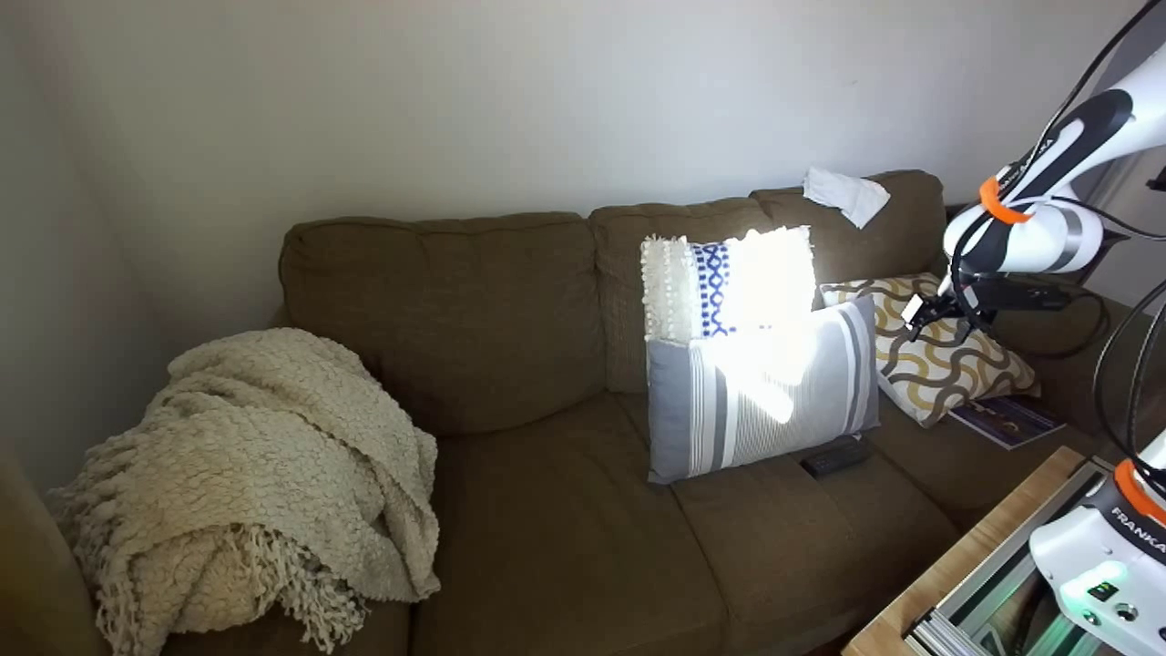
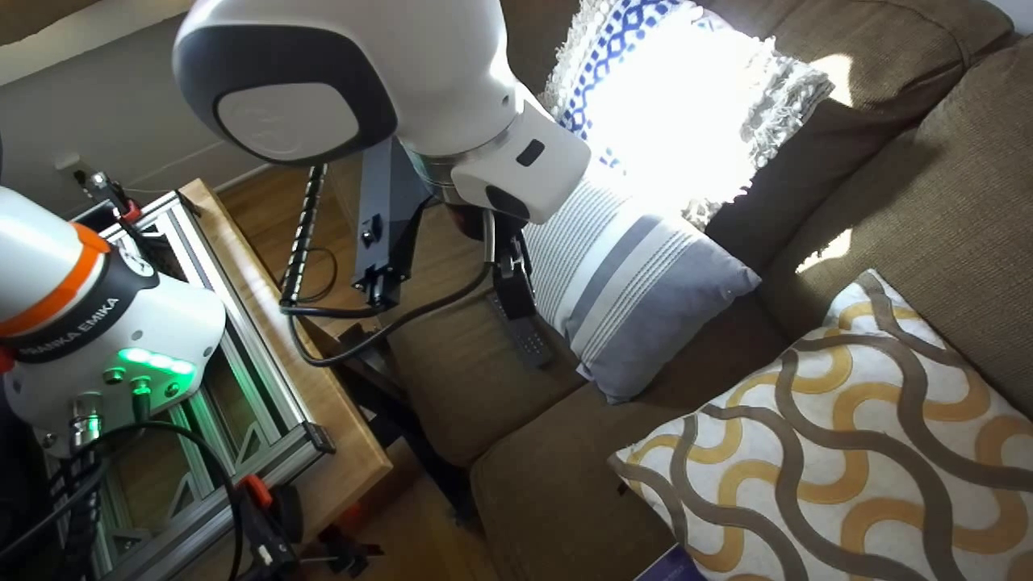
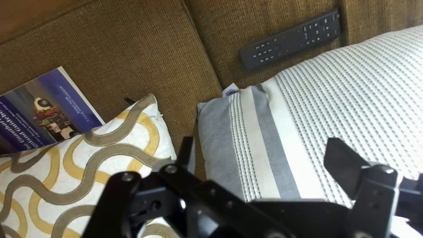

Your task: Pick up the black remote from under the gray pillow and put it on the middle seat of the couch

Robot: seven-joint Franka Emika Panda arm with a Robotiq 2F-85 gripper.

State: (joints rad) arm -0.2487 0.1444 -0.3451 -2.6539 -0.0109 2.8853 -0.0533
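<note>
The black remote (image 1: 836,456) lies on a seat cushion along the lower front edge of the gray striped pillow (image 1: 783,392). It shows whole in the wrist view (image 3: 290,38), buttons up, beside the pillow. In an exterior view the gripper hides the remote's upper end (image 2: 529,343). The gray pillow leans on the white fringed pillow. My gripper (image 3: 262,152) is open and empty, above the gray pillow's end. It also shows in an exterior view (image 1: 938,326). The couch (image 1: 446,310) is olive-brown. A plain seat cushion (image 1: 556,538) lies between blanket and gray pillow; which seat is the middle is unclear.
The white fringed pillow (image 1: 674,282) has a blue band. A wavy-patterned pillow (image 2: 807,452) and a book (image 3: 59,102) lie beside the gray pillow. A cream knitted blanket (image 1: 264,456) covers the couch's far end. The arm's base stands on a wooden table (image 2: 355,460).
</note>
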